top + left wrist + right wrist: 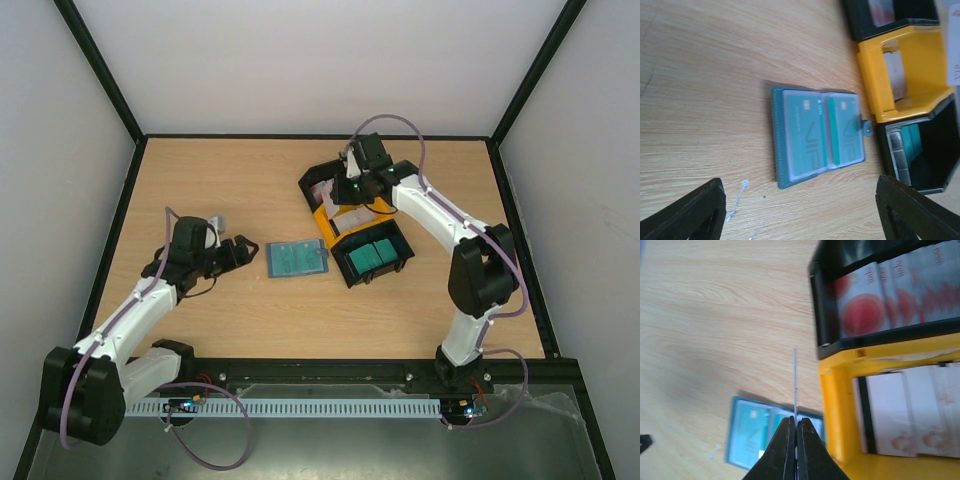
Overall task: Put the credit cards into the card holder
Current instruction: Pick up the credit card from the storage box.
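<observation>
The right jaws pinch a thin pale card (795, 375) edge-on above the bins (322, 225). The open card holder (297, 258) lies flat on the desk (200, 180), nearer the arm bases and leftward of them, long axis crosswise. The left jaws, wide open and empty, are closer to it.

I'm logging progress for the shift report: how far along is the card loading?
Done: two teal cards sit in the open card holder's pockets. In hand: the right gripper is shut on one card, seen edge-on; the left gripper is open by the holder. Left: red-and-white cards, pale cards and more teal cards in the bins.
</observation>
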Motion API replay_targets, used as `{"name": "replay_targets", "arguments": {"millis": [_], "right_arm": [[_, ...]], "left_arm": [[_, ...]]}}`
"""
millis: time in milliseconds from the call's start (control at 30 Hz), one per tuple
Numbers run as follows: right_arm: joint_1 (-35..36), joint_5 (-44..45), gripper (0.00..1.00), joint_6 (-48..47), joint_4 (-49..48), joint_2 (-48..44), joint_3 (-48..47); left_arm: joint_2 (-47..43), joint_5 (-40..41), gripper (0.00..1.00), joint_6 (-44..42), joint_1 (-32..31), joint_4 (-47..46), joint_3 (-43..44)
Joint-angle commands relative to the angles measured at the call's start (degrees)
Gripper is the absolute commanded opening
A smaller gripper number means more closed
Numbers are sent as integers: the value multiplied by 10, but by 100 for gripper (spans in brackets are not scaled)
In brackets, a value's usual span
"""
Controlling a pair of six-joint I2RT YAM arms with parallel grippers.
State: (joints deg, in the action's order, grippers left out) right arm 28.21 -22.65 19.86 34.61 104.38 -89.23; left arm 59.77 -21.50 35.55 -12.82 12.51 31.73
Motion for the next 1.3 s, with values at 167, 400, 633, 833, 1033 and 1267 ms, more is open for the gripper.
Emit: {"name": "replay_targets", "arguments": {"millis": [167, 400, 633, 833, 1033, 1267], "right_arm": [[11, -227, 2, 260, -307, -68, 167], [68, -271, 2, 303, -418, -74, 216], [98, -281, 2, 267, -462, -78, 236], [99, -300, 2, 279, -506, -84, 259], [100, -324, 2, 319, -582, -98, 290], [102, -343, 2, 543, -785, -77, 325]], "left_arm": [[-78, -76, 84, 35, 4, -66, -5], [-102, -107, 88, 78, 3, -113, -11], [-129, -55, 98, 89, 3, -79, -3], [-156, -35, 100, 99, 3, -93, -13], [-169, -49, 100, 110, 4, -108, -11], [-167, -111, 100, 173, 4, -141, 3]]}}
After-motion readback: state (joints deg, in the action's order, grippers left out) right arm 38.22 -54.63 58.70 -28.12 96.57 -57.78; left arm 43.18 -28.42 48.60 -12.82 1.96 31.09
